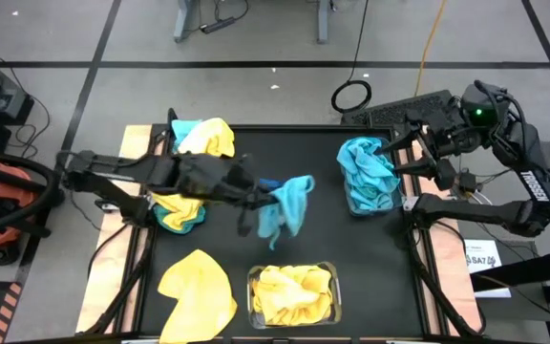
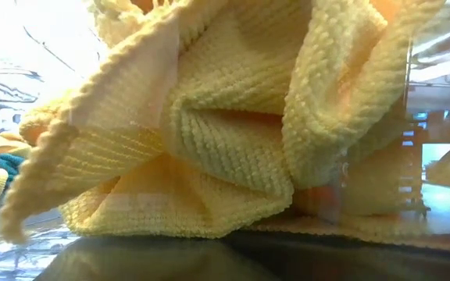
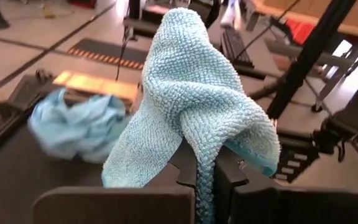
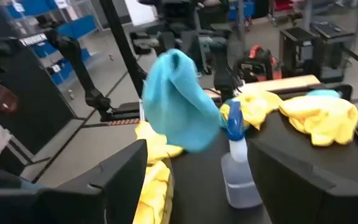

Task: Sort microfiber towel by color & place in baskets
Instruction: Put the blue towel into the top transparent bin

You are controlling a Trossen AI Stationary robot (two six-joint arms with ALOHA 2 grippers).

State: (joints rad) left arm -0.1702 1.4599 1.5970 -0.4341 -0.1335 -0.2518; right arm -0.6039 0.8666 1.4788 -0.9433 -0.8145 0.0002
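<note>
The left pincer hangs over the middle of the black table, clamped tight on a soft teal-blue microfiber cloth that droops from its fingers clear of the surface. The right pincer waits at the table's far right edge with its fingers spread wide and nothing in them, just beside a clear rectangular plastic basket stuffed with bunched teal cloths. A second clear basket at the near edge holds yellow cloths; a loose yellow cloth lies to its left. Two mixed yellow-and-teal heaps sit under and behind the left arm, partly hidden by it. A clear spray bottle with a blue trigger stands near the hanging cloth, mostly covered from above. The low view is filled by yellow cloth pressed against the basket wall.
</note>
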